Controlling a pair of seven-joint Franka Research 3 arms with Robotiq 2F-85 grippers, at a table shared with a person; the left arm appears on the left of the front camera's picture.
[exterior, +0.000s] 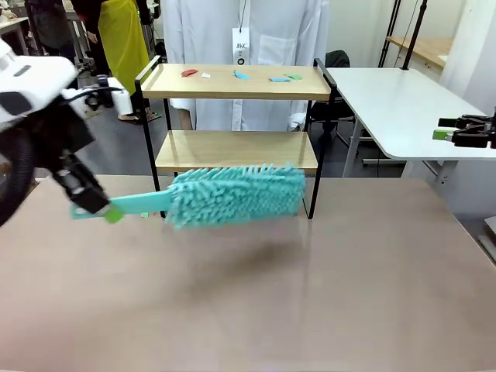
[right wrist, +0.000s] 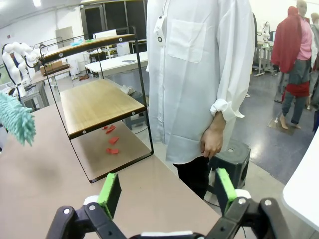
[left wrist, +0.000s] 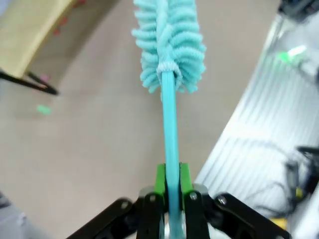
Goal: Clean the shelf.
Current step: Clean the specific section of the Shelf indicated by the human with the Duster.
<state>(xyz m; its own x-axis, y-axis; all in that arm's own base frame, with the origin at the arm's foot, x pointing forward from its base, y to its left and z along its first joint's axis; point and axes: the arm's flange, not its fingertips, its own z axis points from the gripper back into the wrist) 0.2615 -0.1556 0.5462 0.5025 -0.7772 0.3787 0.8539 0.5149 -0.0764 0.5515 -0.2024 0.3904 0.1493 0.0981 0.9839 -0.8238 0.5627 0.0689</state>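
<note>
Left tool [exterior: 108,211] clamped tight on teal duster [exterior: 236,194] handle, high over tabletop [exterior: 310,294], wide bare room in front. Duster head just in front of shelf [exterior: 232,149] lower board; shelf stands at tabletop's far edge. Coloured scraps [exterior: 240,75] on top board. Right tool [exterior: 448,135] far right, jaws wide, empty.

Shelf [exterior: 232,149]: matt wood w/ metal

White side table [exterior: 395,108] — grey floor [exterior: 128,155]
</note>
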